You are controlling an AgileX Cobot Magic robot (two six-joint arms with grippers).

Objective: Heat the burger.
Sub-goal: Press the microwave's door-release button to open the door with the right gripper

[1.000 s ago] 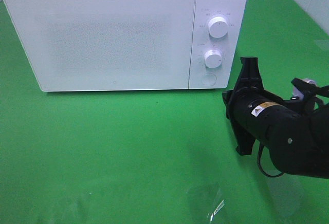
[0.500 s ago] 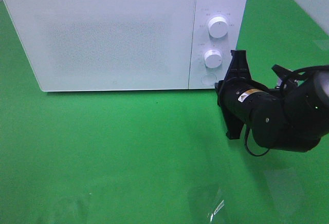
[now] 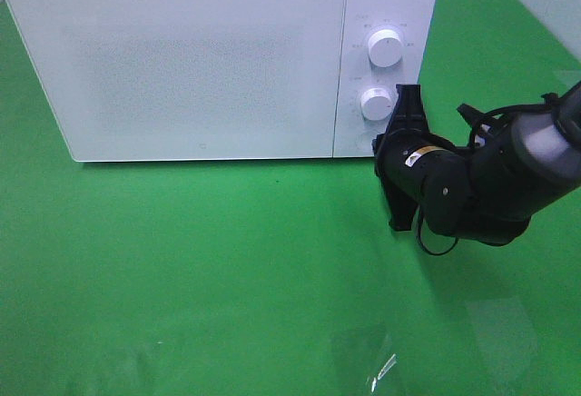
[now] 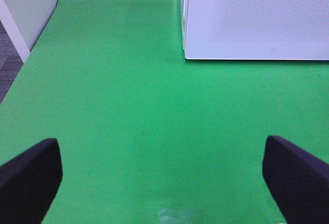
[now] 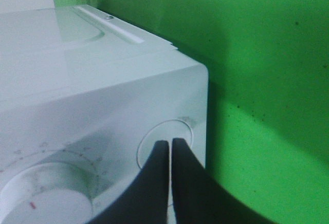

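- As the right gripper (image 5: 169,149) swings in from the right side of the worktop (image 3: 227,260), it closes on the microwave (image 3: 182,60) panel. A second back it was already close by.
- Its jaws are pressed together. The tips are on or just off the round button (image 5: 181,127) below the lower dial (image 3: 375,103). Neither view settles whether they touch.
- Microwave door: shut.
- Burger: not in sight in any view. It may be behind the frosted door or off-frame; cannot tell which.
- Left gripper (image 4: 162,154): jaws wide apart, holding nothing, high over bare worktop, well back from the microwave.
- Reading: the approach ends at the button, which is likely the door release. A push here should pop the door. The task seems to be at the door-opening step, so heating has probably not started.
- Watch: the closed tips are narrow, and an off-centre push could slip to the button's edge.
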